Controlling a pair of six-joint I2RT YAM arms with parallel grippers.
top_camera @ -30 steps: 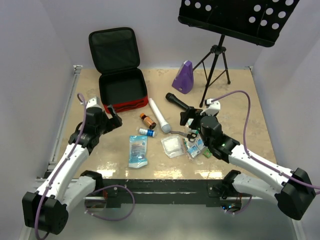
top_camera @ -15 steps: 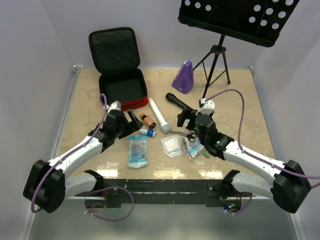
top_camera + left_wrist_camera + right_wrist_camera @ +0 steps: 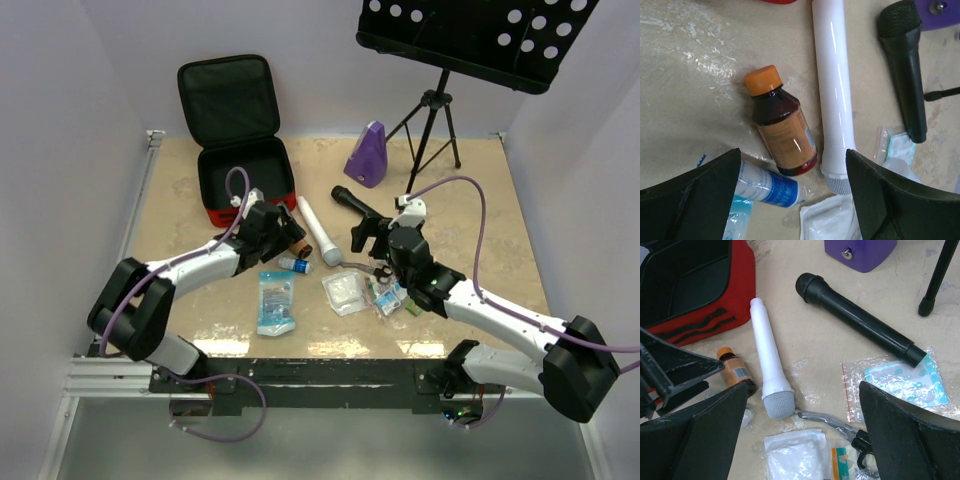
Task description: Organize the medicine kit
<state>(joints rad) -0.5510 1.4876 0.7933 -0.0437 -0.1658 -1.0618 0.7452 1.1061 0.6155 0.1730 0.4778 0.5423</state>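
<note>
The overhead view is showing the whole medicine kit (image 3: 240,172) lying open at the worktop's far left corner, lid raised, while the right wrist view is catching only a corner of it. The left claw (image 3: 792,165) is hanging spread wide over an orange-capped amber bottle (image 3: 782,132) lying beside the white microphone (image 3: 834,90), near the kit's front. The right claw (image 3: 801,390) is gaping too, gripping nothing, above that microphone's grille.

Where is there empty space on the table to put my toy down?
Bare table lies right of the music stand, and between the medicine kit and the purple metronome. The middle is crowded with the brown bottle, white microphone, black microphone and packets.
</note>
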